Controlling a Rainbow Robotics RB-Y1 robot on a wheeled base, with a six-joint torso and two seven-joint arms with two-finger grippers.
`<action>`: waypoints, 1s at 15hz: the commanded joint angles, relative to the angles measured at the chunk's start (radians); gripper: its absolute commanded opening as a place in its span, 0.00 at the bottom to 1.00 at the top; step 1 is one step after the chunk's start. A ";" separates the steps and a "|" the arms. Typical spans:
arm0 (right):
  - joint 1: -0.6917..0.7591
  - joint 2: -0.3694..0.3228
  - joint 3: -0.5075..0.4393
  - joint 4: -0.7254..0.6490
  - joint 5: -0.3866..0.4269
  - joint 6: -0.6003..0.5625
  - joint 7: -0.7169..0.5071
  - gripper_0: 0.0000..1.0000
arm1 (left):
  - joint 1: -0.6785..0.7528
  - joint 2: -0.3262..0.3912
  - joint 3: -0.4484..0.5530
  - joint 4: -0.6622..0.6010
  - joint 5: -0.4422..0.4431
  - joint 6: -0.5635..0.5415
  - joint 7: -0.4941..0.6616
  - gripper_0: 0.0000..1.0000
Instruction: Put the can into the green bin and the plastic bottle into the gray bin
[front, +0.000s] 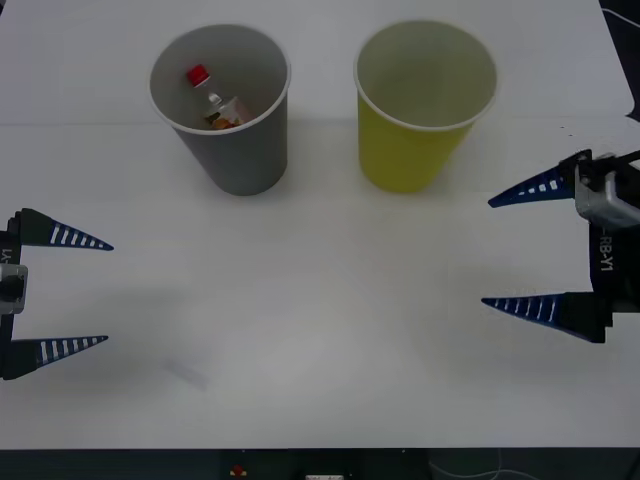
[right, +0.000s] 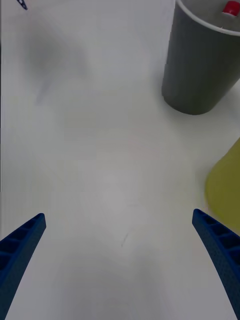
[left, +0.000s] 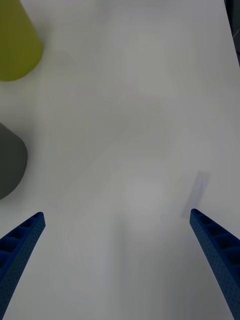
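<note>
Gray bin (front: 235, 140) — plastic bottle (front: 213, 100) (inside)

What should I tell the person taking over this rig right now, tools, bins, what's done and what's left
Left tool: open, empty, over the table's left edge.
Right tool: open, empty, at the right side near the green bin.
Plastic bottle: inside the gray bin, red cap up. That step looks done.
Green bin: upright beside the gray bin; its inside looks empty from the front view.
Left: the can into the green bin; I see no can on the table.
</note>
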 joint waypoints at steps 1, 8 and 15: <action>0.105 -0.018 -0.061 0.000 -0.045 0.000 0.105 1.00 | 0.000 0.000 0.000 0.000 0.000 0.000 0.000 1.00; 0.257 -0.044 -0.104 0.056 -0.050 0.040 0.285 1.00 | 0.000 0.000 0.000 0.000 0.000 0.000 0.000 1.00; 0.258 -0.043 -0.095 0.089 -0.038 0.037 0.326 1.00 | 0.000 0.000 0.000 0.000 0.000 0.000 0.000 1.00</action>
